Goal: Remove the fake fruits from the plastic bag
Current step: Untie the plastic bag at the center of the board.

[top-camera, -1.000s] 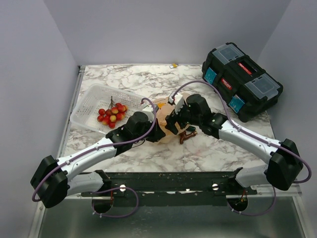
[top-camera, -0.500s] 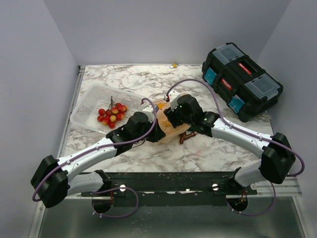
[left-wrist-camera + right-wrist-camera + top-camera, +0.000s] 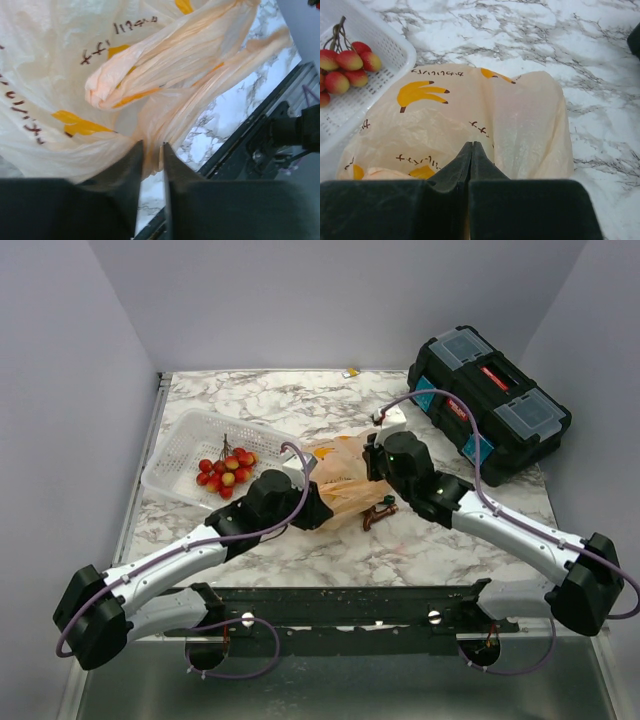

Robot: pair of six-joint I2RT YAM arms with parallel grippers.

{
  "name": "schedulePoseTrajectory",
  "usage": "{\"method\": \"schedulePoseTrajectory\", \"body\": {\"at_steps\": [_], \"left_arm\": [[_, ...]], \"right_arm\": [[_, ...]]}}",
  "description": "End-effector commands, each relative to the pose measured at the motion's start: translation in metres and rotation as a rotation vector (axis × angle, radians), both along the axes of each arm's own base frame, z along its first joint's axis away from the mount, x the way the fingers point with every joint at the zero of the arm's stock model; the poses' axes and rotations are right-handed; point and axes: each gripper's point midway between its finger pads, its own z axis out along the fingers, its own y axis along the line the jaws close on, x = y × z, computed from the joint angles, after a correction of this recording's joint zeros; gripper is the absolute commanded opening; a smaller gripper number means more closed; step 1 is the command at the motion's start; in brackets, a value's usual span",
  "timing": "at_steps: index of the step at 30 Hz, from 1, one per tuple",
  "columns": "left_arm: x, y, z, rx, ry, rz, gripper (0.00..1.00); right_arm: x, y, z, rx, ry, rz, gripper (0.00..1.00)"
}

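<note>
Obs., both arms at work.

- Table [image 3: 300, 550]: marbled top carrying everything below.
- Black toolbox [image 3: 490, 400]: well apart from the plastic bag [image 3: 345, 488], to the bag's right and further back, lid shut.
- White mesh basket [image 3: 185, 445]: just beside the bag on its left; the bag's edge lay against the basket's near corner.
- Plastic bag: mid-table, between the two arms, crumpled, banana prints up. Fake fruits could not be made out through the film.
- Left gripper [image 3: 151, 150]: at the bag's near-left side, jaws drawn to a narrow slit with a fold of bag film pinched in it.
- Right gripper [image 3: 471, 147]: at the bag's right side, jaws pressed together, film lying smooth beyond the tips, none nipped between them.
- Bunch of red-and-yellow berries [image 3: 225, 470]: in the basket, left of the bag.
- Small copper-coloured piece [image 3: 380, 512] with a green handle: on the table, touching the bag's near-right edge.
</note>
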Motion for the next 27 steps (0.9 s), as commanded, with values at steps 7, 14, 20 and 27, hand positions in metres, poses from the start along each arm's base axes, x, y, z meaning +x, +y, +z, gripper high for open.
{"method": "schedulePoseTrajectory", "body": {"at_steps": [7,14,20,27], "left_arm": [[0.004,-0.018,0.061,0.03,-0.229,-0.159,0.64],[0.001,-0.055,0.069,0.218,-0.366,-0.298,0.74],[-0.003,-0.08,0.064,0.429,-0.523,-0.397,0.77],[0.015,-0.101,0.049,0.647,-0.618,-0.431,0.7]], "right_arm": [[-0.005,-0.02,0.028,0.177,-0.007,-0.158,0.14],[-0.015,-0.079,0.05,0.24,-0.065,-0.408,0.36],[-0.023,-0.124,0.046,0.224,-0.103,-0.54,0.47],[-0.018,-0.148,0.024,0.251,-0.061,-0.566,0.47]]}}
